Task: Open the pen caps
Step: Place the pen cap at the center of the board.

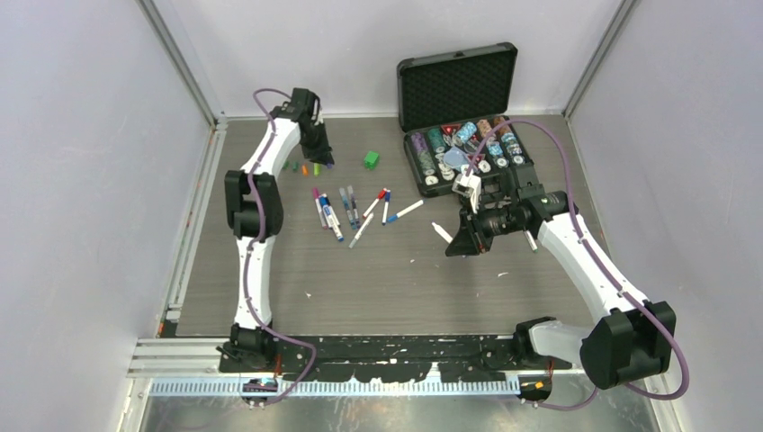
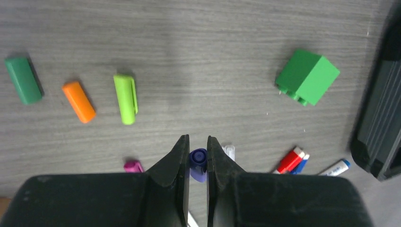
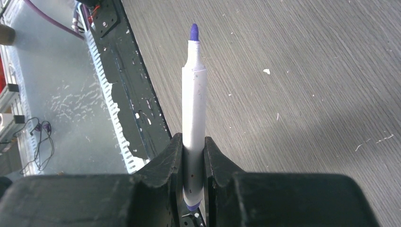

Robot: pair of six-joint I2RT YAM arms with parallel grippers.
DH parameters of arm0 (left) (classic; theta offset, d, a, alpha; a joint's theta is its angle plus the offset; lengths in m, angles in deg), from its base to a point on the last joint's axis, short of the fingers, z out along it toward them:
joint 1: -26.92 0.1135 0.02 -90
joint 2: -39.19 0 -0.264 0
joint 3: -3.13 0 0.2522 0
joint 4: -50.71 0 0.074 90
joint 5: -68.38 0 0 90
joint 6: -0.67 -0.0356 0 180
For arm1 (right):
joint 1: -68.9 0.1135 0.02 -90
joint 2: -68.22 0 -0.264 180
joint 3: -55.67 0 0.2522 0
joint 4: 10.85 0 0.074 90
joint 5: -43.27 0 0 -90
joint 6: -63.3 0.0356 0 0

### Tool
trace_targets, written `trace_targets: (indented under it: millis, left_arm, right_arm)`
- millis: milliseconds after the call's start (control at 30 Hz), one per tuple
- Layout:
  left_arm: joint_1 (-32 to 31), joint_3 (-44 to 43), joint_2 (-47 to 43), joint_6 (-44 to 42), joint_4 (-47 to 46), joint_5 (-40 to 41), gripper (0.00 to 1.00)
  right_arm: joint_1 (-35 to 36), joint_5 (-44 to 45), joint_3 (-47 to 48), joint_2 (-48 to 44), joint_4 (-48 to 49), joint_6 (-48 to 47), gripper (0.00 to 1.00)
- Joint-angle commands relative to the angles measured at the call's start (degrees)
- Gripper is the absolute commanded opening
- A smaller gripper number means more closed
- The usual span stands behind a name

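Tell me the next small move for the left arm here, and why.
Probably lower the left end effector and release the purple cap beside the lime cap: the cap is already off, pinched there, while the right end effector grips the bared purple pen.

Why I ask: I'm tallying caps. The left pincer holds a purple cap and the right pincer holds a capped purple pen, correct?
No: the purple pen in the right pincer is uncapped, tip bare, per the right wrist view. The left pincer does hold a purple cap.

purple cap (image 2: 198, 160) half hidden betw jaws, pen (image 3: 194, 109) base likewise, case (image 2: 380, 94) cut off rt
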Motion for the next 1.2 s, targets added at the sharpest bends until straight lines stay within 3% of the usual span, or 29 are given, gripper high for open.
trace_targets:
  millis: [0, 467, 967, 1167]
  left_arm:
    - [-1.2, -9.2, 3.9, -2.5, 5.2, 5.1, 0.11]
    - [-2.4, -14.5, 10.8, -5.3, 5.3, 14.0, 0.15]
    - [-2.8, -17.0, 14.0, -6.3, 5.7, 16.9, 0.29]
    - [-2.9, -17.7, 14.1, -6.5, 5.9, 16.7, 0.3]
  right_arm:
    - [-0.4, -0.8, 2.3, -1.2, -0.2, -1.2, 0.0]
    - [-0.4, -1.0, 2.5, -0.7, -0.8, -1.5, 0.0]
    - [-0.4, -1.1, 2.7, -0.6, -1.4, -2.1, 0.0]
    - [-0.4, -1.2, 2.7, -0.6, -1.6, -2.3, 0.0]
